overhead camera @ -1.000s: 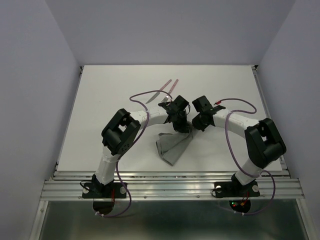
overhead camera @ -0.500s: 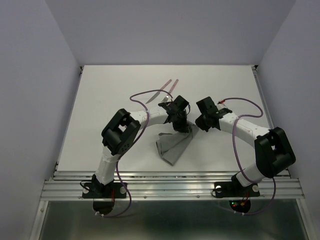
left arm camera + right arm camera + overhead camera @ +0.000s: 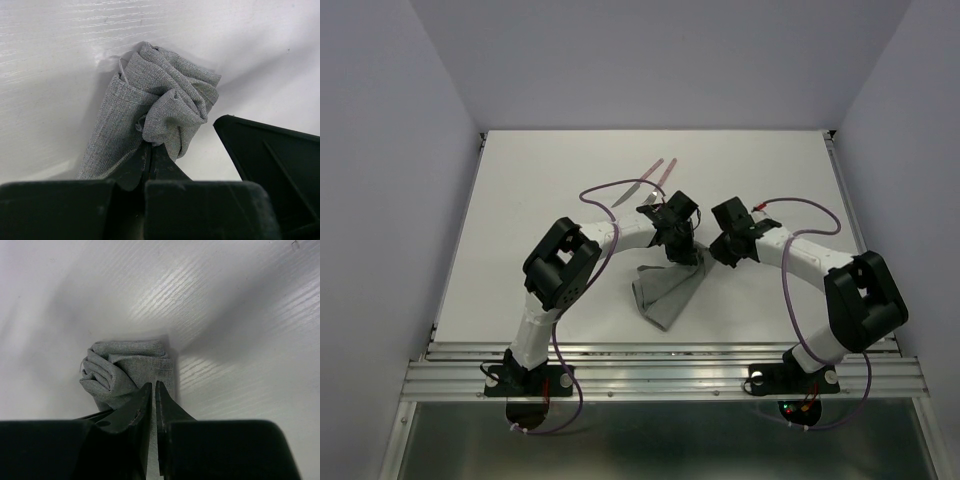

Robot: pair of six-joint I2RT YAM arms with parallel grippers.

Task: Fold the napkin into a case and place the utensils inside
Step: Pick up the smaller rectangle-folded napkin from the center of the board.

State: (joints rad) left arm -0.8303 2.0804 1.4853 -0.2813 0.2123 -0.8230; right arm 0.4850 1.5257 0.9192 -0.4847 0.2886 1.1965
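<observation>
Pale lavender walls [image 3: 410, 110] close in a white tabletop [image 3: 530, 210], and I have both arms bent inward so the two end effectors meet near its middle. The left end effector [image 3: 149, 146] has its black fingers pressed together on a bunched fold of the thin grey cloth napkin [image 3: 665, 292]. In its wrist camera the cloth rises from the fingertips as a crumpled knot. The remaining napkin trails from that end effector back toward the arm bases as a loose, wrinkled wedge lying on the tabletop. It is not a flat pouch. The right end effector [image 3: 153, 386] sits just beside the left one, on its right. Its fingers stand only a narrow crack apart, and I see nothing between them. The gathered end of the napkin lies just past its fingertips, and from the left wrist camera a strip of bare white shows between the cloth and the right end effector's black body. The two slim utensils with pinkish-red handles [image 3: 656, 172] lie side by side beyond the left end effector, on the far side from the bases and well apart from the napkin.
</observation>
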